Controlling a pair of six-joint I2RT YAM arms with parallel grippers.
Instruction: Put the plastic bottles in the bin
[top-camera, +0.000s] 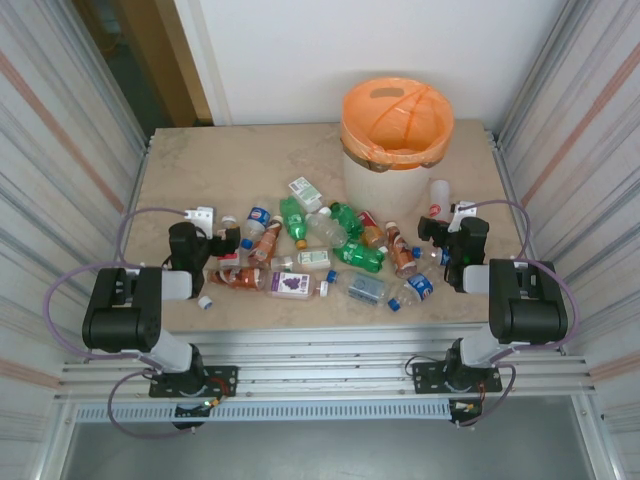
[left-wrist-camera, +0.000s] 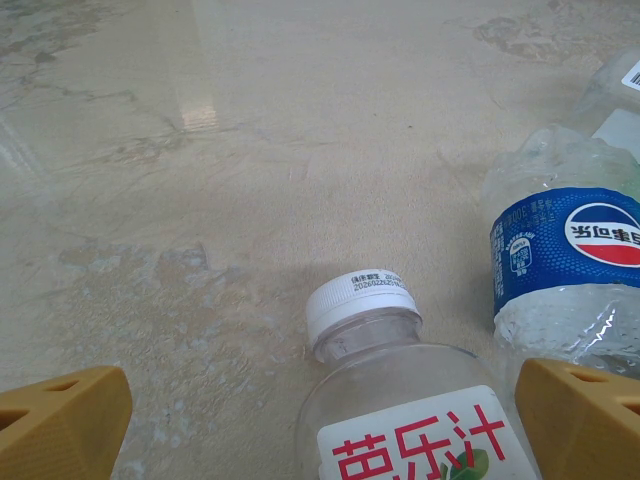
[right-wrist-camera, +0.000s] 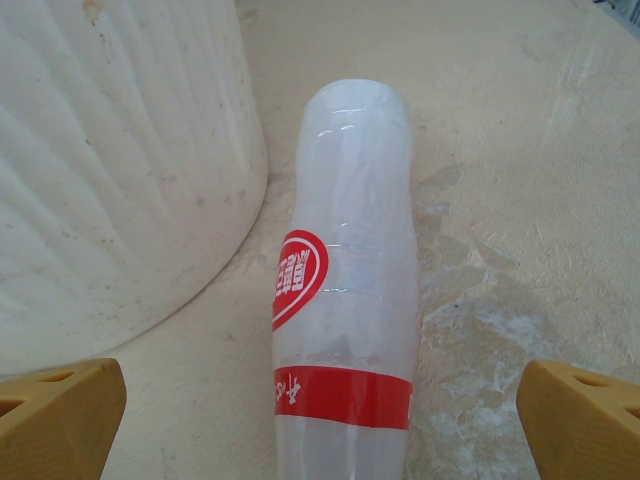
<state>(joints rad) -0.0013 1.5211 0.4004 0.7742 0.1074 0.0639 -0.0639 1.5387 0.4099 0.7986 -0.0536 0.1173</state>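
Several plastic bottles (top-camera: 330, 250), green, clear and orange-brown, lie scattered mid-table in front of the cream bin (top-camera: 395, 135) with its orange bag. My left gripper (top-camera: 222, 240) is open at the pile's left end. In its wrist view the left gripper (left-wrist-camera: 320, 440) has its yellow fingertips (left-wrist-camera: 60, 420) wide on either side of a clear bottle with a white cap (left-wrist-camera: 362, 300). My right gripper (top-camera: 445, 225) is open beside the bin. Seen from the wrist, the right gripper (right-wrist-camera: 320, 430) straddles a white bottle with a red label (right-wrist-camera: 350, 300) lying on the table, untouched.
A clear bottle with a blue Pepsi label (left-wrist-camera: 565, 250) lies just right of the left gripper. The bin's ribbed wall (right-wrist-camera: 110, 170) stands close on the right gripper's left. Corrugated metal walls (top-camera: 60, 150) flank both sides of the table.
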